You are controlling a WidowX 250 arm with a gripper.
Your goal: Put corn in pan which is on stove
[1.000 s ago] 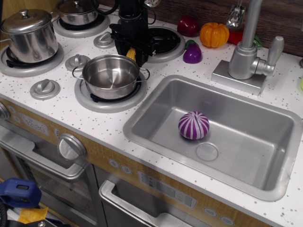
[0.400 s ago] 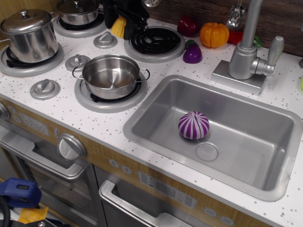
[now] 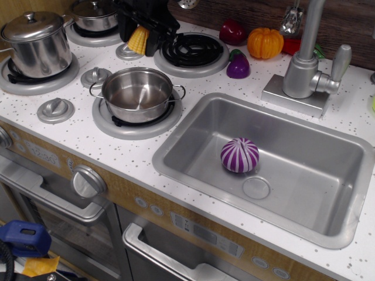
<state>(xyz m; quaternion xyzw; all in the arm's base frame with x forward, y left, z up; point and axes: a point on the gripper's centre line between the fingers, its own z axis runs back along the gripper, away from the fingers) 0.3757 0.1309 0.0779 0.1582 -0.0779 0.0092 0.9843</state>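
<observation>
The yellow corn point(image 3: 139, 40) hangs tip-down in my black gripper point(image 3: 140, 35), which is shut on it at the back of the stove point(image 3: 76, 88), above the silver knob between the back burners. The steel pan point(image 3: 138, 94) with wire loop handles sits on the front right burner, empty, below and in front of the corn. The gripper's upper part is cut off by the top edge of the frame.
Two lidded steel pots point(image 3: 39, 42) stand on the left burners. The back right burner point(image 3: 191, 50) is bare. A sink point(image 3: 275, 164) holds a purple-striped ball point(image 3: 239, 155). A pumpkin point(image 3: 265, 43), purple eggplant point(image 3: 238, 64), red vegetable point(image 3: 233, 31) and faucet point(image 3: 307, 58) stand behind it.
My gripper has lifted the corn from beside the pan's far rim and carried it back and to the left, over the knob between the back burners.
</observation>
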